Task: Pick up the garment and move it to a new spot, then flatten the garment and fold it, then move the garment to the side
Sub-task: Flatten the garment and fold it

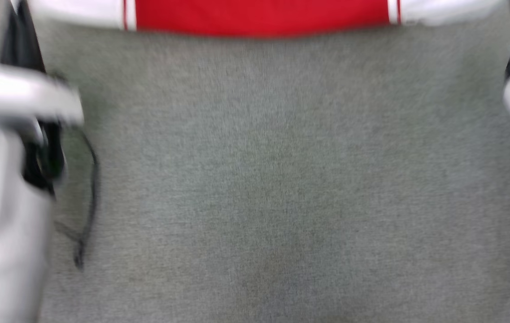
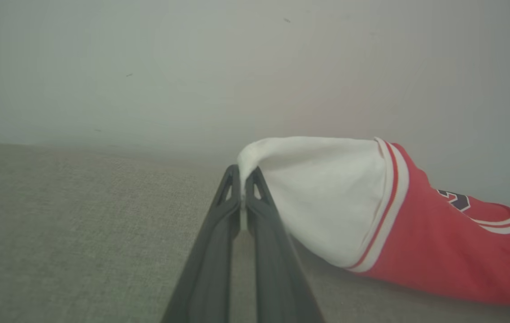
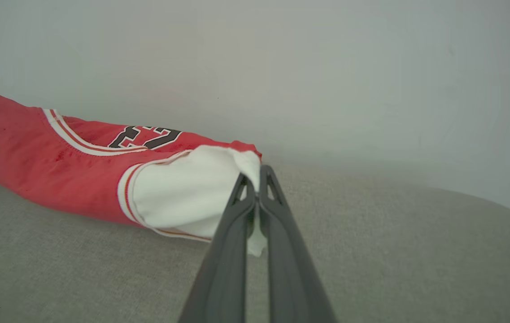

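Two closed grips: left gripper (image 2: 243, 172) is pinching the garment's (image 2: 416, 251) white sleeve; right gripper (image 3: 255, 177) is pinching the opposite sleeve; flattening is calling for even outward pulling, cloth taut.

Red garment (image 3: 35, 161), white sleeve (image 3: 174, 202), grey surface (image 3: 394, 251)

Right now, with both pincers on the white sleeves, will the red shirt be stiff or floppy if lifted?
Probably floppy: the garment droops from the left pincer and right pincer onto the grey surface. Likely light: small sleeve pinches raise it. It might slip: little cloth is gripped.
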You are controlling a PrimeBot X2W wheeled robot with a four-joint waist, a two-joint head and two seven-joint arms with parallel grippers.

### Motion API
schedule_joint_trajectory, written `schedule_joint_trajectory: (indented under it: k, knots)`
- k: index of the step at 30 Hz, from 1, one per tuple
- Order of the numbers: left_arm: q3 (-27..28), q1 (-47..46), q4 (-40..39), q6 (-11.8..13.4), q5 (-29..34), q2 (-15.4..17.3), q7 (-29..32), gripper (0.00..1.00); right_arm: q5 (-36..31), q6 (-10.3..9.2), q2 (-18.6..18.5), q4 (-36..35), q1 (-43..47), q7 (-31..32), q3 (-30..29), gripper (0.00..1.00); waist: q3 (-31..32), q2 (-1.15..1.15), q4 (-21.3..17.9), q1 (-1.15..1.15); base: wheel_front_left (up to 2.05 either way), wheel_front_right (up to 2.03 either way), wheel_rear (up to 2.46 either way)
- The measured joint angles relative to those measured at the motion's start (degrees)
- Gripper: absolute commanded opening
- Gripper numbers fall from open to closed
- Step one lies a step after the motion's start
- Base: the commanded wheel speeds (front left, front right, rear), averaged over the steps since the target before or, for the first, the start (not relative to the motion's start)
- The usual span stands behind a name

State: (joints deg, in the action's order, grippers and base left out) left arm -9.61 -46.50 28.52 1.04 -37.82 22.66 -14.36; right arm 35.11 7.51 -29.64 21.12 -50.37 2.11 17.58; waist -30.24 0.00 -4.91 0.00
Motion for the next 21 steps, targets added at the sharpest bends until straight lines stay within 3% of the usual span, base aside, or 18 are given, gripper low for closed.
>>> schedule_joint_trajectory:
  k: [8, 21]
  knots:
    - [0.85, 22.13, -9.36, 2.8, -0.76, 0.15, 0.89, 0.0, 0.33, 0.0, 1.56, -6.77, 22.48, 2.81, -6.51, 0.0, 9.18, 0.0, 0.89, -0.01, 0.0, 0.0, 0.0]
    - [0.36, 51.24, -25.27, 12.87, -0.86, 1.92, 8.55, 0.0, -5.04, 0.02, 11.78, -12.96, 51.79, 9.81, -17.46, 0.0, 20.41, 0.0, 1.75, -0.02, 0.0, 0.0, 0.0]
